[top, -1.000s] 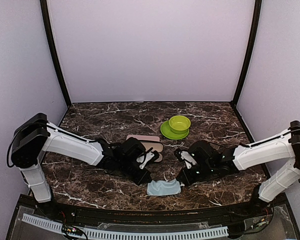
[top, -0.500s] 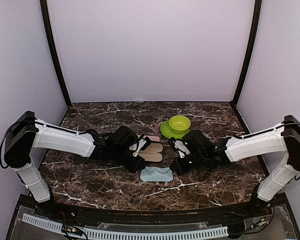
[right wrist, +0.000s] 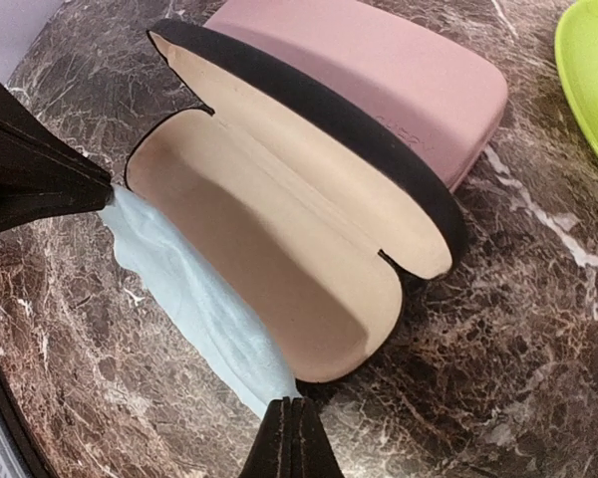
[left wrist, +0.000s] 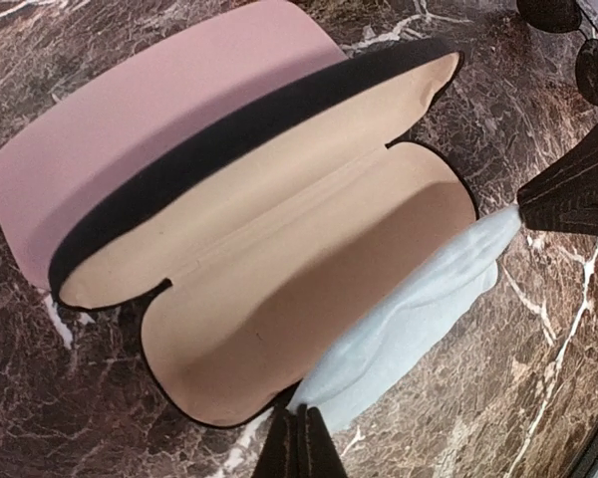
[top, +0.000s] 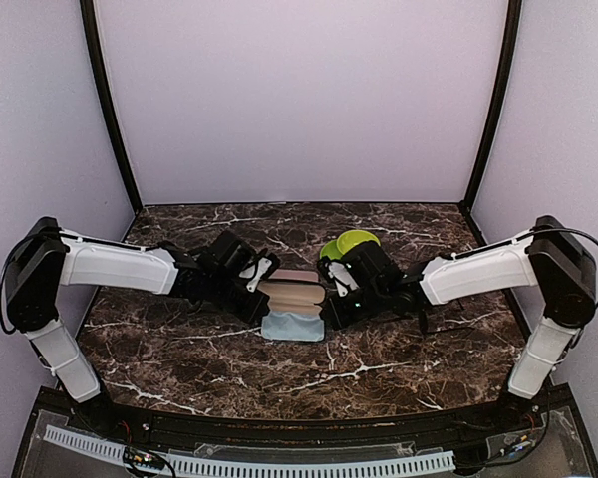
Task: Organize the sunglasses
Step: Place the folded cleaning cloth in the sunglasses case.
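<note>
From above, the left pincer (top: 267, 311) and right pincer (top: 325, 315) each pinch an end of the blue cloth (top: 294, 328) by the open case (top: 291, 297). In the left wrist view, the fingers (left wrist: 297, 446) are shut on the cloth. The right wrist view shows the same. Where the sunglasses are, nobody can tell.

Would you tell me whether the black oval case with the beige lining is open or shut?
Open: the black oval case has its lid swung back toward the pink rectangular case, baring an empty beige lining.

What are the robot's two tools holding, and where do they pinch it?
Both hold the light blue cloth: the left tool pinches one end, the right tool the other.
</note>
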You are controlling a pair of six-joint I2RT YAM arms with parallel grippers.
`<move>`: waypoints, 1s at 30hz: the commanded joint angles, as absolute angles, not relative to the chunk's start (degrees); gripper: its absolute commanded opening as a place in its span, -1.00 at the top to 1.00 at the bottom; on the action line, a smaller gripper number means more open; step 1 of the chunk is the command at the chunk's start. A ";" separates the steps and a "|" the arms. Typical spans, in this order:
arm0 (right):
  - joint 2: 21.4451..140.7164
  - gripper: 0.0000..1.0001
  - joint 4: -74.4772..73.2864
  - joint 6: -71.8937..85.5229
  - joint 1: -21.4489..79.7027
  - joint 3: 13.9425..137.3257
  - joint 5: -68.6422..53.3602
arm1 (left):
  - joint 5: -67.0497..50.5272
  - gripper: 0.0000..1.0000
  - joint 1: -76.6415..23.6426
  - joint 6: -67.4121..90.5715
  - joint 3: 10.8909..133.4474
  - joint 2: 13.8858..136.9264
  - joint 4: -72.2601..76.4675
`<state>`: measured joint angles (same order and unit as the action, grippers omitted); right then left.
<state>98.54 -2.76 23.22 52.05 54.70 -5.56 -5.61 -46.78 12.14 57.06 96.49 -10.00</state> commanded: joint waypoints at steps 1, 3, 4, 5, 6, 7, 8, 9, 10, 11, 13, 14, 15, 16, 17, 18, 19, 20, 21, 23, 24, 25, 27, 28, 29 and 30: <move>100.57 1.00 -0.70 21.71 51.59 58.43 -6.51 | -3.87 1.00 -45.59 8.64 60.38 94.61 -13.34; 101.08 1.00 -0.70 21.54 51.46 59.35 -6.67 | -4.27 1.00 -44.85 8.21 60.97 94.50 -13.21; 101.34 1.00 -0.78 21.48 51.38 59.78 -6.76 | -4.49 1.00 -44.56 8.11 61.37 94.56 -13.24; 101.56 1.00 -0.86 21.45 51.30 60.11 -6.88 | -4.67 1.00 -44.34 7.98 61.88 94.69 -13.27; 101.71 1.00 -0.94 21.45 51.18 60.51 -7.02 | -4.79 1.00 -44.11 7.77 62.36 94.86 -13.34; 101.83 1.00 -1.09 21.45 51.04 60.75 -7.10 | -4.79 1.00 -43.93 7.60 63.08 95.11 -13.53; 101.93 1.00 -1.20 21.45 50.92 61.00 -7.16 | -4.90 1.00 -43.75 7.45 63.45 95.36 -13.73; 102.00 1.00 -1.41 21.45 50.83 61.18 -7.12 | -5.00 1.00 -43.57 7.33 63.72 95.68 -13.85; 101.96 1.00 -1.60 21.42 50.68 61.33 -7.12 | -5.12 1.00 -43.39 7.30 63.86 95.87 -13.95; 101.95 1.00 -1.66 21.37 50.57 61.44 -7.12 | -5.25 1.00 -43.27 7.21 63.96 96.04 -13.99; 101.87 1.00 -1.71 21.46 50.24 61.48 -7.08 | -5.19 1.00 -43.09 7.11 64.01 96.37 -14.06; 101.88 1.00 -1.76 21.45 50.13 61.56 -7.18 | -5.19 1.00 -42.95 7.14 64.06 96.45 -14.15; 101.93 1.00 -1.74 21.52 50.02 61.53 -7.27 | -5.19 1.00 -42.86 7.12 64.07 96.40 -14.16; 101.92 1.00 -1.69 21.53 49.93 61.59 -7.17 | -5.31 1.00 -42.77 7.08 64.00 96.35 -14.11; 101.97 1.00 -1.72 21.57 49.90 61.74 -7.27 | -5.16 1.00 -42.70 6.99 64.05 96.39 -14.21; 102.14 1.00 -1.75 21.52 49.91 61.85 -7.29 | -4.85 1.00 -42.59 6.95 64.15 96.34 -14.38; 102.17 1.00 -1.77 21.46 49.78 61.94 -7.29 | -4.69 1.00 -42.42 6.87 64.08 96.25 -14.22; 102.29 1.00 -1.76 21.45 49.75 62.07 -7.29 | -4.66 1.00 -42.25 6.86 64.07 96.30 -14.12; 102.37 1.00 -1.76 21.37 49.70 62.26 -7.28 | -4.71 1.00 -42.10 6.86 64.07 96.32 -14.12; 102.65 1.00 -1.83 21.30 49.60 62.55 -7.08 | -4.72 1.00 -41.80 6.68 64.20 96.61 -14.05; 102.79 1.00 -1.82 21.21 49.51 62.77 -7.04 | -4.67 1.00 -41.62 6.61 64.24 96.81 -14.02; 102.95 1.00 -1.80 21.18 49.43 62.94 -7.03 | -4.68 1.00 -41.55 6.59 64.32 96.92 -14.01; 102.95 1.00 -1.75 21.14 49.27 63.11 -6.83 | -4.57 1.00 -41.32 6.59 64.25 97.06 -13.67; 102.95 1.00 -1.81 21.10 49.21 63.14 -6.71 | -4.57 1.00 -41.17 6.67 64.23 97.11 -13.52; 102.97 1.00 -1.79 21.04 49.03 63.16 -6.65 | -4.61 1.00 -41.06 6.74 64.21 97.12 -13.42; 103.05 1.00 -1.84 21.01 48.90 63.12 -6.64 | -4.66 1.00 -40.90 6.83 64.10 97.12 -13.14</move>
